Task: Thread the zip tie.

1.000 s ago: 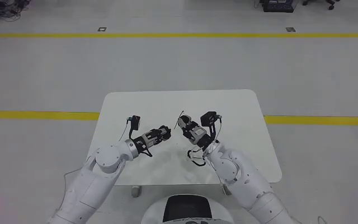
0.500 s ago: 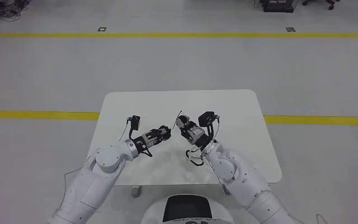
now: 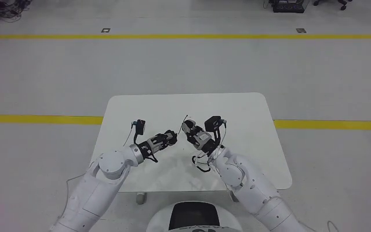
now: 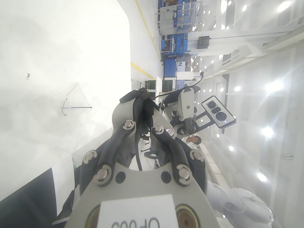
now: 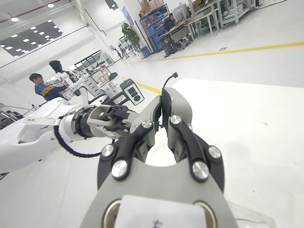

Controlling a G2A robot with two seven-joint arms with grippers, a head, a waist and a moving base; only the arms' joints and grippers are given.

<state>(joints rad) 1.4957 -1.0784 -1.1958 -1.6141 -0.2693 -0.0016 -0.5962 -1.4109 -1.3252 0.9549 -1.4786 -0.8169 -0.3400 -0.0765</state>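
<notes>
Zip tie (image 5: 175,74), thin black plastic, sits clenched in R gripper (image 5: 162,105) over white table (image 3: 243,110). L gripper (image 4: 142,98) pinched shut nearby, contents unclear.

right gripper (image 5: 162,101), jaws pinching zip tie (image 5: 175,74)

The tabletop (image 3: 243,110) is showing a smooth white surface, faintly glossy, with a few dark specks. Above the tabletop, the zip tie (image 5: 170,78) is looking like thin, matt black plastic, pinched between ribbed black rubbery pads in the jaws of the right gripper (image 5: 162,100). This and the left gripper (image 4: 142,97) are wearing smooth matt grey shells, black links and polished metal pins.
</notes>
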